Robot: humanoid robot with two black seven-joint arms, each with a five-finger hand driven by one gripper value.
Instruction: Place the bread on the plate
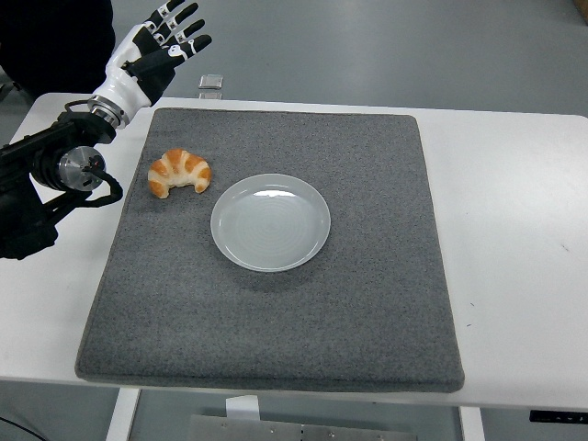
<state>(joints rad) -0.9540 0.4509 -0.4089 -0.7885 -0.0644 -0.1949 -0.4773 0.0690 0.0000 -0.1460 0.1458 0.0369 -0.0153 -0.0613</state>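
A golden croissant (179, 172) lies on the grey mat (367, 303), just left of an empty white plate (270, 221) near the mat's middle. My left hand (167, 44) is raised beyond the mat's far left corner, above and behind the croissant, with its fingers spread and holding nothing. The left arm comes in from the left edge. The right arm is out of view.
The grey mat covers most of the white table (514, 230). A small clear object (210, 84) sits at the table's far edge behind the mat. A dark shape (55, 37) shows at the top left corner.
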